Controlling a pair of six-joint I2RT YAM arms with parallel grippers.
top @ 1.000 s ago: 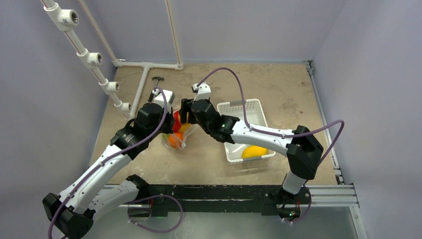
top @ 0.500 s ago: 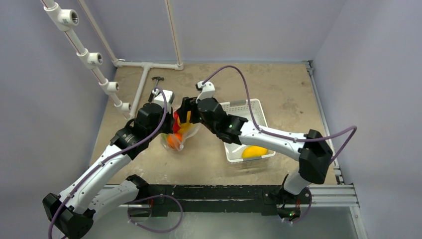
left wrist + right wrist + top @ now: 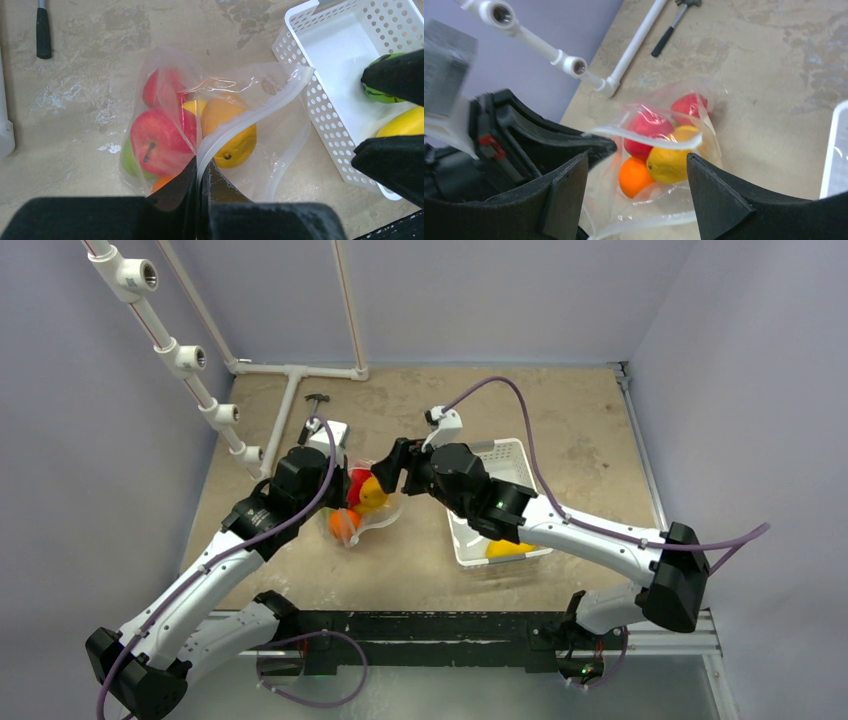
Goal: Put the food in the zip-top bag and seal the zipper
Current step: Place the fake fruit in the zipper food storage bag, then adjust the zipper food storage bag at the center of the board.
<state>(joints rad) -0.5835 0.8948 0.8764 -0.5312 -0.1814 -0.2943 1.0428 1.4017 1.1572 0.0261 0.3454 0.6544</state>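
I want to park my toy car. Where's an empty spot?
Bare: far right, between the basket and the side rail; at the back, between basket and wall; in front of the bag, by the near rail. Crowded: the middle, where the left gripper and right gripper meet at the bag; far left, pipe and hammer.

Shows white links [image 3: 590, 538] between chunky black joints [image 3: 680, 575]; trails purple cables [image 3: 495, 381] in long loose loops; ends in broad matte-black fingers [image 3: 719, 200]; wears white blocks [image 3: 443, 423] at each wrist.
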